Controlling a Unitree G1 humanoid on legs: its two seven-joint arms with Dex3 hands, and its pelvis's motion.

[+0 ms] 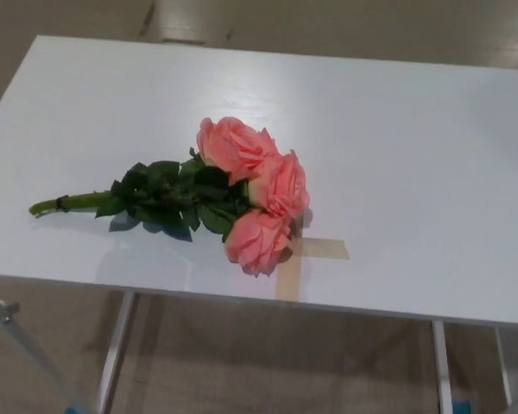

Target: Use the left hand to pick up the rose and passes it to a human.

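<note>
Pink blooms mark the rose (pixel 257 191), which is really a small bunch: three salmon-pink flower heads clustered together, lying on its side on the white table (pixel 414 155). The blooms sit a little left of the frame's centre, one toward the upper left of the cluster, one in the middle right, and one lowest, nearest the table's front edge. Dark green leaves (pixel 168 200) spread to the left of the flowers, and from them the green stem (pixel 69 203) runs out toward the left side of the frame, ending well short of the table's left edge. A thin dark band wraps the stem near its cut end.

Just right of the lowest bloom a cross of tan tape (pixel 300 259) is stuck flat on the tabletop; the flower's edge overlaps its left part, and one strip reaches down to the front edge of the table.

Neither robot hand shows in the head view, so the rose cannot be placed relative to the left hand and nothing can be said of its fingers. Nothing touches the bunch.

Below the tabletop, pale metal legs (pixel 116 349) stand on a brownish floor (pixel 276 362) at the bottom of the frame.
</note>
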